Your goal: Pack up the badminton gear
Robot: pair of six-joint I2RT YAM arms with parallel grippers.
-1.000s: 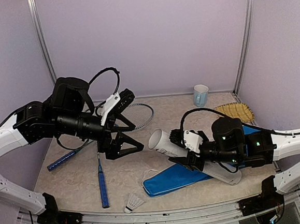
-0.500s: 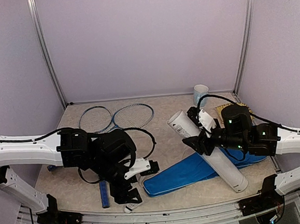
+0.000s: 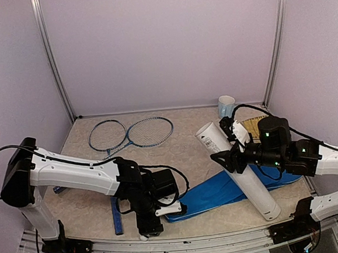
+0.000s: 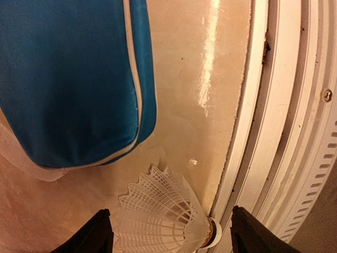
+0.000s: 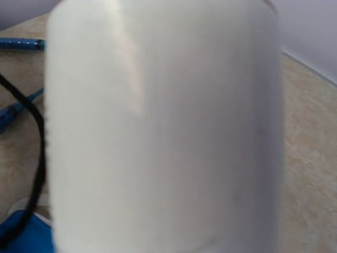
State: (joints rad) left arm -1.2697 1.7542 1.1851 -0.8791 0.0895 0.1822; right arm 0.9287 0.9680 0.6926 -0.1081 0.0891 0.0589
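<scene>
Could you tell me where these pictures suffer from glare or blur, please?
Left wrist view: sharp on the shuttlecock and blue cover, with a bright glare streak on the table. Right wrist view: the white tube fills the frame, soft and out of focus. Top external view: even light, only faint shadows, nothing blown out.

The black left gripper (image 3: 149,226) hangs at 6 o'clock, jaws apart; the black right gripper (image 3: 229,156), at 3 o'clock, clamps a long white tube (image 3: 253,187).
</scene>
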